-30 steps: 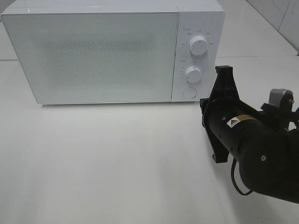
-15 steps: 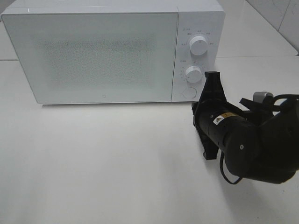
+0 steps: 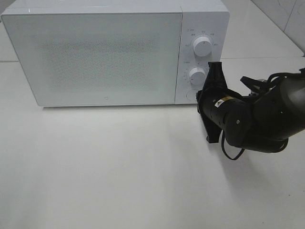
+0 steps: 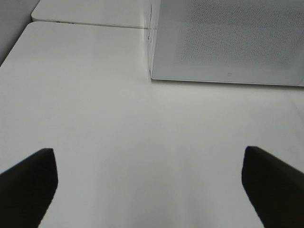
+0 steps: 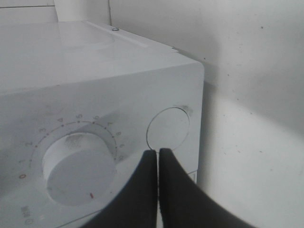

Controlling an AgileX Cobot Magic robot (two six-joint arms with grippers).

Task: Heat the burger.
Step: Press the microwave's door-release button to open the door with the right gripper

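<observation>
White microwave point(image 3: 95, 52) on the white table point(image 3: 119, 171), door closed. The right gripper point(image 5: 157, 153) is pinched fully together with nothing between its fingers. Its tips are aimed at the round button point(image 5: 168, 127), right beside the lower dial knob point(image 5: 78, 167). The tips sit at the button's rim; cannot tell if they touch.

Likely step: press that button, probably the door release. To do it well:
- centre the tips on the button face, not its edge
- push straight into the panel, short and firm
- stay off the knob so the dial doesn't turn
- don't shove the oven backward

The left gripper point(image 4: 152, 183) is spread wide and empty, over bare table near the oven's door-side front corner.

Burger not visible in any view; behind the dotted door or off-frame, cannot tell.
</observation>
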